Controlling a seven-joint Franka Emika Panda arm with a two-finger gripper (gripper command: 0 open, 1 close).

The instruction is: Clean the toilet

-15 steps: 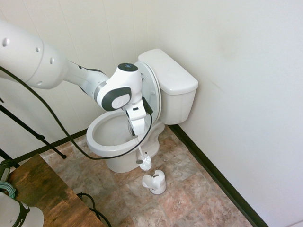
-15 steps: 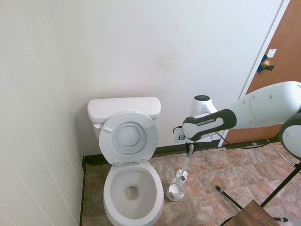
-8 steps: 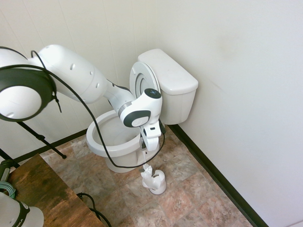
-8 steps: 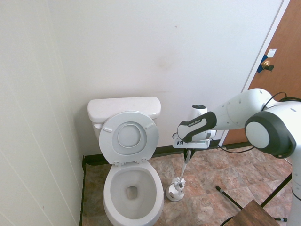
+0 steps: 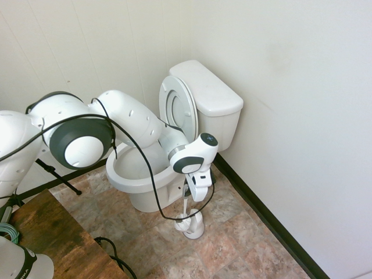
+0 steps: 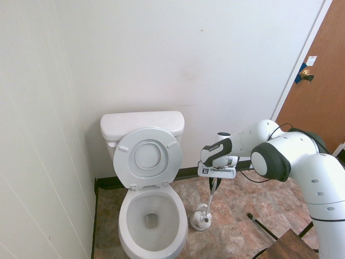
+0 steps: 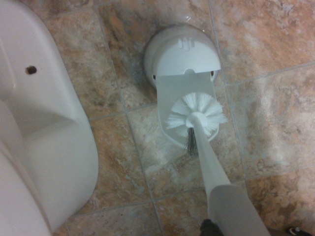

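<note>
Since the earlier frame, the gripper [image 5: 193, 200], clamped on the white plastic toilet brush [image 7: 196, 115], has descended, seating the bristles in the small white floor holder [image 7: 181, 54]. The large white ceramic toilet [image 5: 152, 165] stands just beside it, lid raised. Judged: scrubbing is done; release remains.

Toilet [image 6: 151, 216] against the back wall [image 6: 215, 81], tank [image 6: 142, 125] behind, lid [image 6: 146, 157] raised upright and leaning on the tank, bowl [image 6: 152, 218] in front. On the tiled floor [image 6: 237, 216] just beside the toilet's base, brush holder [image 6: 200, 220]. Brush [image 7: 196, 115] standing in the holder's open mouth, handle [image 6: 211, 194] tilted up into the gripper [image 6: 214, 182] directly above. Door [image 6: 318, 91] well apart from the toilet, past the arm, at the second exterior view's right. Wooden tabletop [image 5: 55, 244] in the near foreground
</note>
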